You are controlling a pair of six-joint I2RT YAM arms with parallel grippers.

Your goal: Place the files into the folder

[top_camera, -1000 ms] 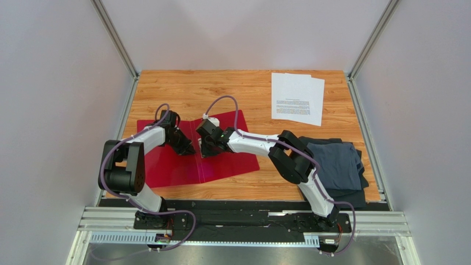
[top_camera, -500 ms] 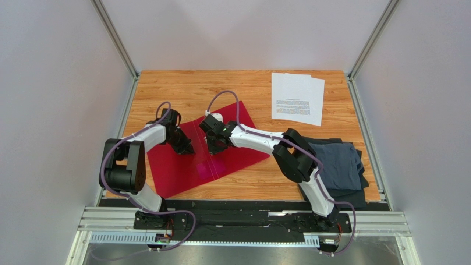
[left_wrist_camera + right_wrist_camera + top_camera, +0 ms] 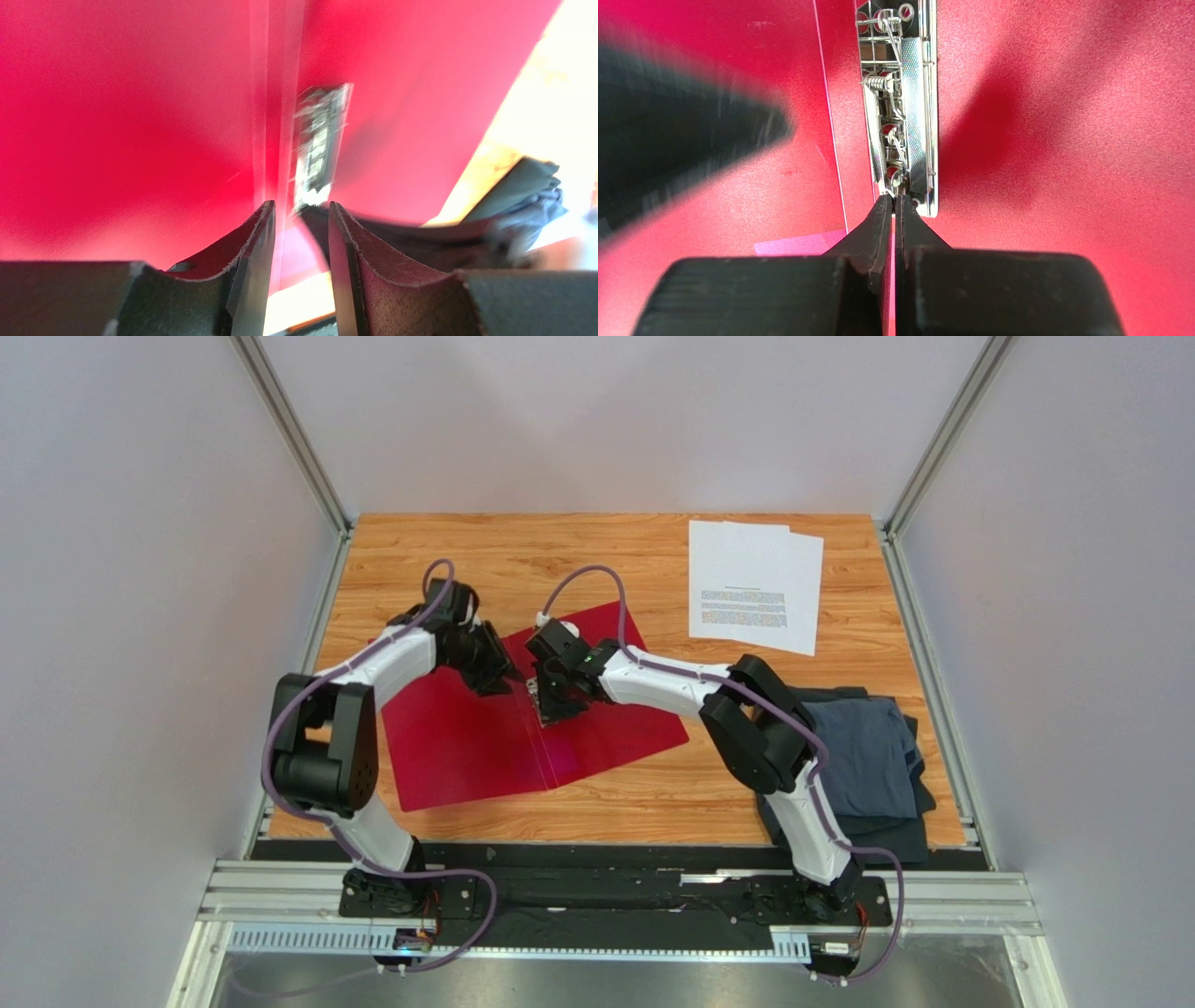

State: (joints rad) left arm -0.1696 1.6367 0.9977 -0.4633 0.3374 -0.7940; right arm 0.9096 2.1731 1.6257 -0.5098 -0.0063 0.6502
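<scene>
The red folder (image 3: 463, 742) lies open on the wood table, its metal clip (image 3: 903, 105) along the spine. My right gripper (image 3: 550, 703) is over the spine. In the right wrist view its jaws (image 3: 894, 199) are pinched together at the near end of the clip. My left gripper (image 3: 505, 679) hovers just left of it over the folder's far edge. In the left wrist view it (image 3: 302, 206) is slightly open and empty above the spine, with the clip (image 3: 319, 147) ahead. The files (image 3: 755, 585), two white printed sheets, lie at the far right of the table.
A folded dark grey-blue cloth (image 3: 856, 749) lies at the near right, under the right arm's elbow. Grey walls and metal rails enclose the table on three sides. The blurred dark left gripper (image 3: 682, 133) fills the left of the right wrist view.
The folder has slid to the right and away and turned counter-clockwise, moving with the right gripper. Both grippers have moved away from the bases and to the right.
</scene>
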